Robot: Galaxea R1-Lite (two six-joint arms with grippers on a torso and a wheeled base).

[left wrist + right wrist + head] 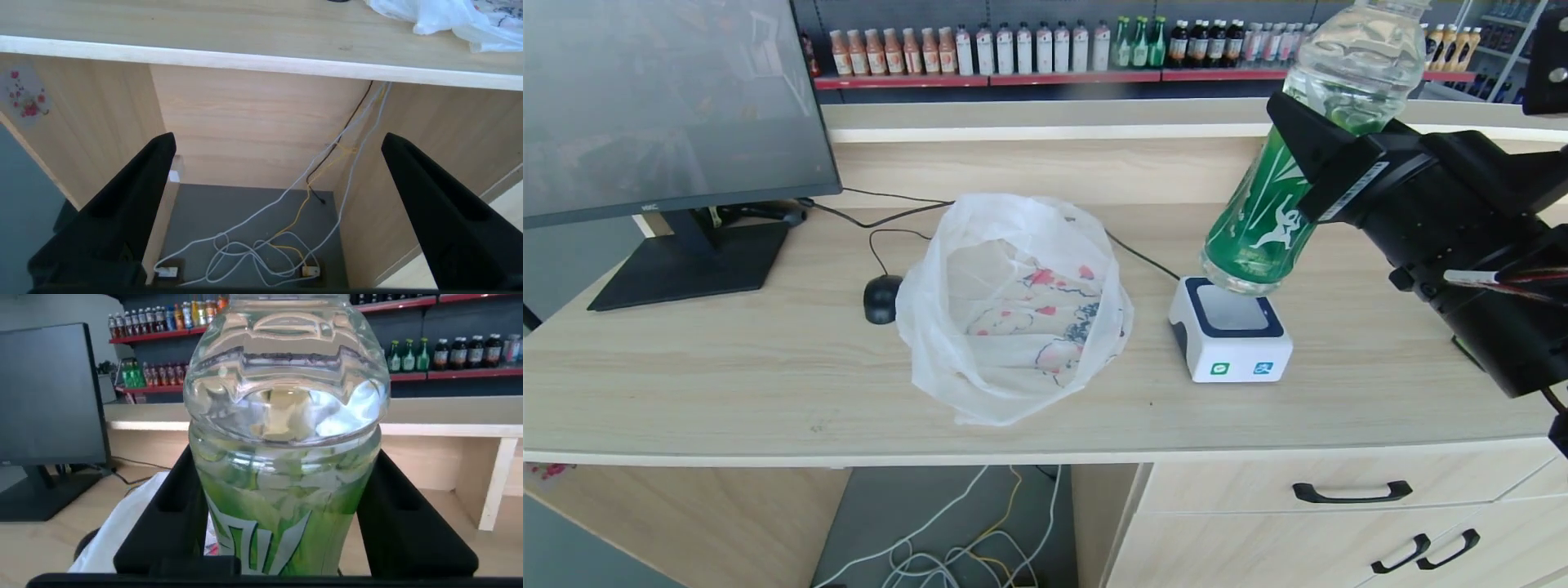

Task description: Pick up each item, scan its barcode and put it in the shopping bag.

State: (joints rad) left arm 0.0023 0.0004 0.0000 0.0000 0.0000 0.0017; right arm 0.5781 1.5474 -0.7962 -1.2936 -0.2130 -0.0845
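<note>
- Right gripper (286, 527) clamps a green-labelled bottle (1262, 220), tilted, its base just above the scanner (1230, 339).
- Left gripper (278, 204) sits in front of the counter (245, 33) edge, jaws wide apart.
- White shopping bag (1013, 310) stands beside the scanner.

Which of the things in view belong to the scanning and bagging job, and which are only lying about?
Belonging to the job:
clear plastic bottle with green label, held in the right gripper over the white box-shaped barcode scanner; white plastic shopping bag.

Only lying about:
black flat monitor; black computer mouse; row of drink bottles on the red shelf.
</note>
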